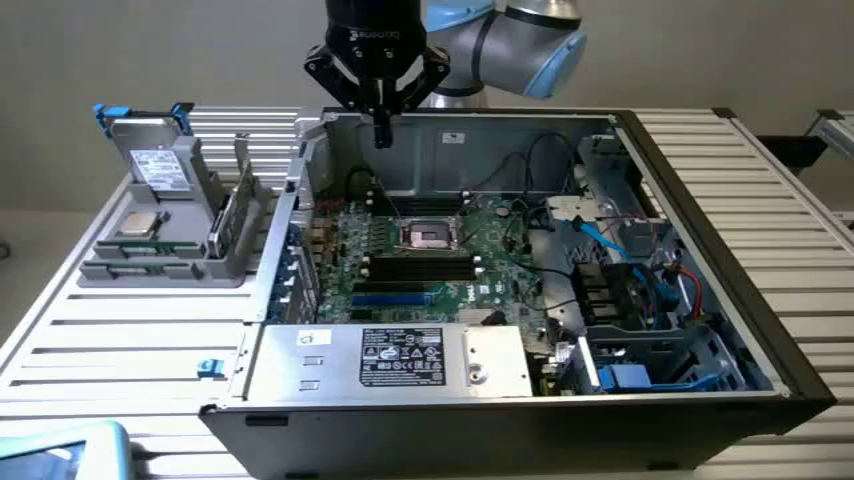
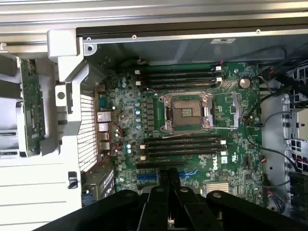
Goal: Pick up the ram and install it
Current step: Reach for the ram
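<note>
The black two-finger gripper [image 1: 383, 138], clenched on nothing, hangs above the open grey steel computer case's motherboard.

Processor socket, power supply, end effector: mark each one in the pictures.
processor socket [image 2: 187, 111], wrist view, its open middle.
power supply [image 1: 400, 357], exterior view, its label.
end effector [image 1: 383, 138], exterior view, between its fingertips.

Open computer case [image 2: 192, 48] seen from above, green motherboard [image 2: 238, 142] inside, empty processor socket [image 2: 187, 111] at its middle, black memory slots [image 2: 180, 144] on both sides of the socket, dark gripper [image 2: 169, 175] with fingers pressed together, green circuit board [image 2: 31, 106] in a pale holder [image 2: 9, 110] outside the case.
</note>
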Controlling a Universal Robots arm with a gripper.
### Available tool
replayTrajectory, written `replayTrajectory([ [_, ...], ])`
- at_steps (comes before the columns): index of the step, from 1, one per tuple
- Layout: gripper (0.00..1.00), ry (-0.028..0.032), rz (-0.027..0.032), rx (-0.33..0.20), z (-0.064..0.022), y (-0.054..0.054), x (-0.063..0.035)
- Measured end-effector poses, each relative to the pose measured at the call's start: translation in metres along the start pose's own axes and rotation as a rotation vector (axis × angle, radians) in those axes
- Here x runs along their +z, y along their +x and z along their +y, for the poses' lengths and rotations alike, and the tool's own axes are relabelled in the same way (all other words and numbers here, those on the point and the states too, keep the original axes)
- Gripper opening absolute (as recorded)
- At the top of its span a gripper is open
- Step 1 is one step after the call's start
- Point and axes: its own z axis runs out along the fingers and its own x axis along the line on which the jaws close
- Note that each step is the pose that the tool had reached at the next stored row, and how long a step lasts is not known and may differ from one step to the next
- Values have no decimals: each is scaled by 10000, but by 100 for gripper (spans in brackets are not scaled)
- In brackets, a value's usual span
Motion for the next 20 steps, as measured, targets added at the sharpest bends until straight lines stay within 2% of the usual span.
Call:
replayTrajectory([
  [13, 11, 1, 0, 2, -1, 11, -1],
  [20, 11, 1, 0, 1, -10, 147, -4],
])
